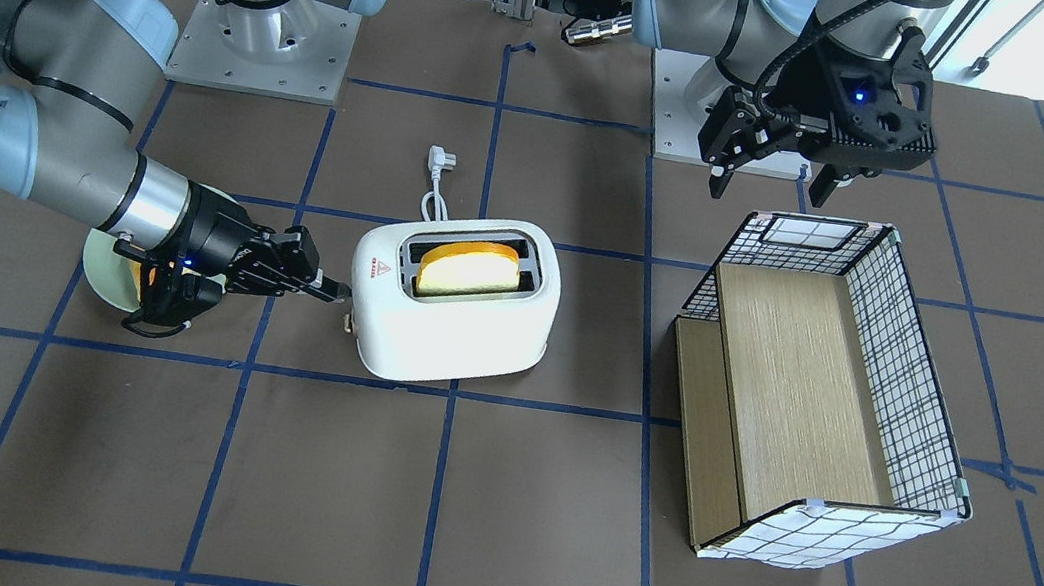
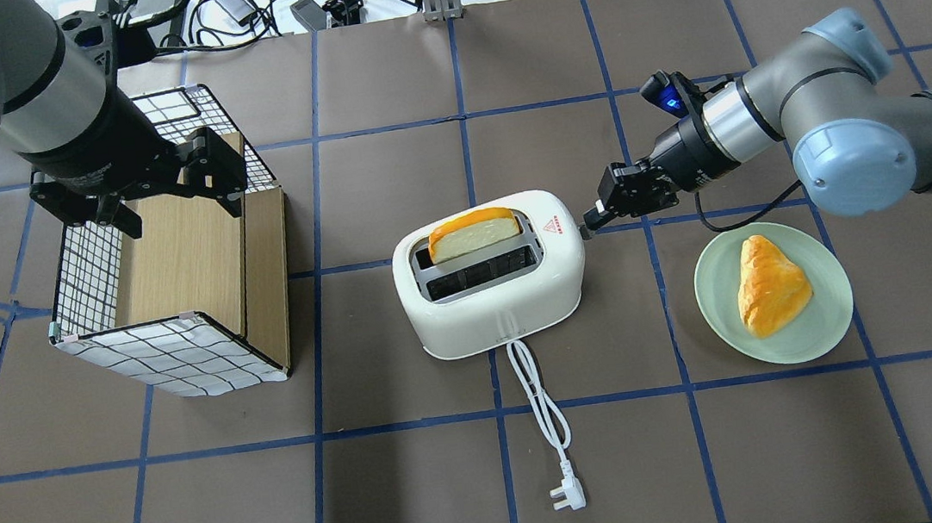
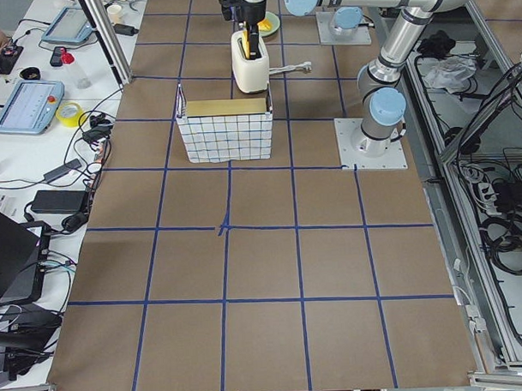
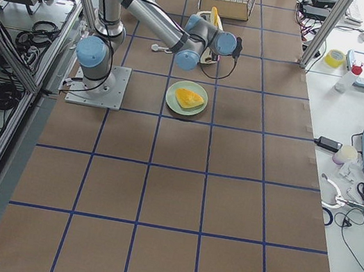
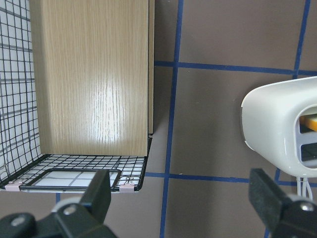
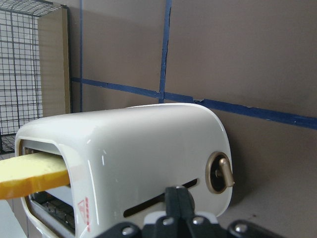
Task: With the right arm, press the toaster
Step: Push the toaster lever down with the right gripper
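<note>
The white toaster (image 2: 513, 300) stands mid-table with a bread slice (image 2: 472, 233) sticking out of one slot. It also shows in the front view (image 1: 467, 326) and the right wrist view (image 6: 148, 153). My right gripper (image 2: 592, 222) is shut and empty, with its tips at the toaster's end by the lever slot. In the front view the right gripper (image 1: 338, 290) sits just above a small pale lever knob (image 1: 345, 320). I cannot tell whether it touches. My left gripper (image 2: 174, 205) is open and empty above the basket.
The checked wire-and-wood basket (image 2: 173, 361) lies on its side to the toaster's left. A green plate (image 2: 827, 319) with a pastry (image 2: 767, 282) sits under my right arm. The white cord and plug (image 2: 567, 493) trail toward the robot's side.
</note>
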Available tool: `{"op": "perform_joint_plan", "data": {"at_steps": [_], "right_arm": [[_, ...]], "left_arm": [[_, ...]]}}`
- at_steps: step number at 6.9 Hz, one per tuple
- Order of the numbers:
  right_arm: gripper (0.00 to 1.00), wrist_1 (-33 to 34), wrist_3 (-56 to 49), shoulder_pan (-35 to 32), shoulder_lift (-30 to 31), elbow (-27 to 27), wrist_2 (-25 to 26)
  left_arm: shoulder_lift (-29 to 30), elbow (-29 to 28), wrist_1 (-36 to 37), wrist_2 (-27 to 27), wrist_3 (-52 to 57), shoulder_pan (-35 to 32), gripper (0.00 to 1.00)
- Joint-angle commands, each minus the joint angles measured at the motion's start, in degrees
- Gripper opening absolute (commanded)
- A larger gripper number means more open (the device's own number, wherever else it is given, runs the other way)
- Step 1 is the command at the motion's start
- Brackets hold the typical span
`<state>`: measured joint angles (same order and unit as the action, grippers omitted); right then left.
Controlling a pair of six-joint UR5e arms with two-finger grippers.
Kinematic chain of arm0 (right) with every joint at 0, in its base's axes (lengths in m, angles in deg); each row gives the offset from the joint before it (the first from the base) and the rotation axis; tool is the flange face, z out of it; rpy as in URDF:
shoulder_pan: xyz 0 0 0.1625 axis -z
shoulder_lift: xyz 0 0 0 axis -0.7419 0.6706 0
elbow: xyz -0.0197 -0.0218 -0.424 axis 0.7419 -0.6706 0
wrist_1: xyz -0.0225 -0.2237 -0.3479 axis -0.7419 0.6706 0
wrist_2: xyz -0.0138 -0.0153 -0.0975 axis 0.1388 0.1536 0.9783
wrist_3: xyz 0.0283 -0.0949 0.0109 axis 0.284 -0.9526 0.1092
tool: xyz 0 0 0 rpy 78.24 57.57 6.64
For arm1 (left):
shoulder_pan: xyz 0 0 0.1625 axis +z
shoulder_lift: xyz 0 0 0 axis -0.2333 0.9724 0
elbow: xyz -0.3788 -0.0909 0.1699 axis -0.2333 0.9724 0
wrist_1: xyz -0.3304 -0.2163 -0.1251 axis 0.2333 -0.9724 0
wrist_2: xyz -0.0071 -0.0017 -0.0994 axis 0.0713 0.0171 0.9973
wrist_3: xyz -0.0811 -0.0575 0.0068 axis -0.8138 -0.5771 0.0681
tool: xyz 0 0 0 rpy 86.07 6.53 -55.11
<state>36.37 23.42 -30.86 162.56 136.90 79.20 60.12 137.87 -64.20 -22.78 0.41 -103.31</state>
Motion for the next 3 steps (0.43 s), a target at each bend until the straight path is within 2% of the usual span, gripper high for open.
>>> {"op": "perform_joint_plan", "data": {"at_steps": [1, 3], "right_arm": [[0.0, 2.38, -0.98, -0.09, -0.94, 1.49, 0.55], [0.0, 3.61, -0.72, 0.0, -0.86, 1.76, 0.64]], "left_arm": [[0.0, 0.0, 0.0, 0.02, 0.0, 0.0, 1.0], [0.0, 0.0, 0.0, 0.02, 0.0, 0.0, 1.0]]}}
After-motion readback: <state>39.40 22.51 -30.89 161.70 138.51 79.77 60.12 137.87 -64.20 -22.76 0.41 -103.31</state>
